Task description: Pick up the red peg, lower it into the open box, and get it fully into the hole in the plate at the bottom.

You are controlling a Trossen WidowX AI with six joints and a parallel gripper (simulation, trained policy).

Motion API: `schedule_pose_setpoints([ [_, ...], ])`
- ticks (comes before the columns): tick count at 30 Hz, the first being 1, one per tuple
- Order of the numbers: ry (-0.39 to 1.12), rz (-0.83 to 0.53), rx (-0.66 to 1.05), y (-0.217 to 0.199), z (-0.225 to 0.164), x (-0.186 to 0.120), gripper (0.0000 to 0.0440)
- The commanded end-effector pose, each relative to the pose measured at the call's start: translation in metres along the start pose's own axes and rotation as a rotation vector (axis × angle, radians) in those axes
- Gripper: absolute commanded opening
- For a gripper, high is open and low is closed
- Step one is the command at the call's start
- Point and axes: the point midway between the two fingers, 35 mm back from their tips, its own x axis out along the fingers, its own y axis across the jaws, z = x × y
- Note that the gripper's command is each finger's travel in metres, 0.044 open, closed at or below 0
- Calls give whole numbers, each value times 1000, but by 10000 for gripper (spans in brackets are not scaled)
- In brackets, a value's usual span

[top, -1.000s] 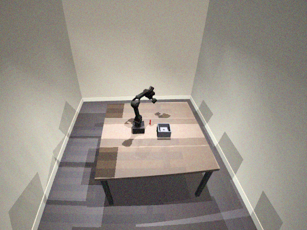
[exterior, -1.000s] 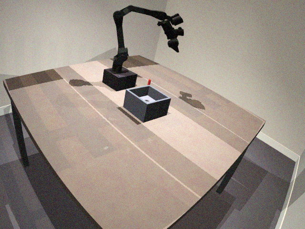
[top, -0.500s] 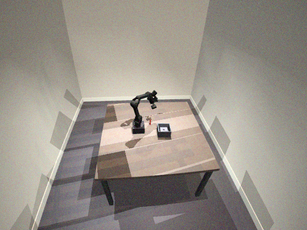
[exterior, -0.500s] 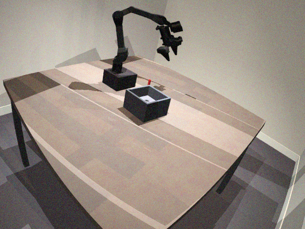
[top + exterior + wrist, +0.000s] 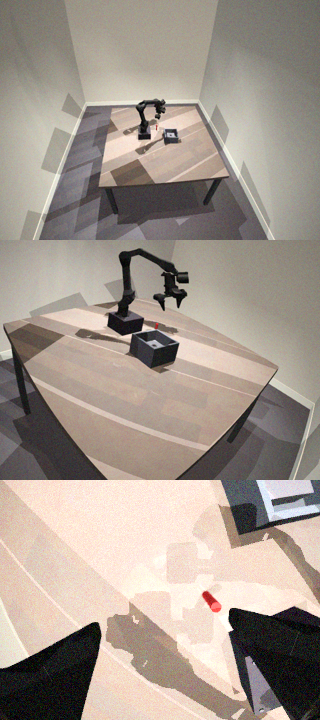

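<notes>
The red peg (image 5: pixel 156 127) (image 5: pixel 156 326) (image 5: pixel 212 602) stands upright on the table, between the robot's base and the box. The open dark grey box (image 5: pixel 171 140) (image 5: pixel 140 353) (image 5: pixel 245 522) stands beside it. In its bottom lies a pale plate (image 5: pixel 168 134) (image 5: pixel 155 341) with a dark hole (image 5: pixel 154 345), and no peg shows in it. My gripper (image 5: pixel 171 308) (image 5: pixel 167 622) is open and empty, pointing down high above the table. In the wrist view the peg shows beyond the fingertips, close to the right finger's tip.
The robot's dark base block (image 5: pixel 144 136) (image 5: pixel 125 323) stands on the wooden table (image 5: pixel 186 155) (image 5: pixel 116 395), on the other side of the peg from the box. The box walls rise around the plate. Arm shadows fall across the table.
</notes>
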Motion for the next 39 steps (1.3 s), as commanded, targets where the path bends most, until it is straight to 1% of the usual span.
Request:
schedule_pose_setpoints([
  [1,24,-74,112,-18,-2,12,440],
  [10,62,-223,382,-52,-11,39,438],
  [16,65,-282,526,-66,-15,59,432],
  [22,55,-298,625,-74,-19,82,427],
  [33,23,-258,741,-82,-25,123,423],
  [35,20,-255,758,-83,-27,128,414],
  [36,20,-255,767,-84,-28,130,402],
  [39,28,-261,794,-87,-32,135,341],
])
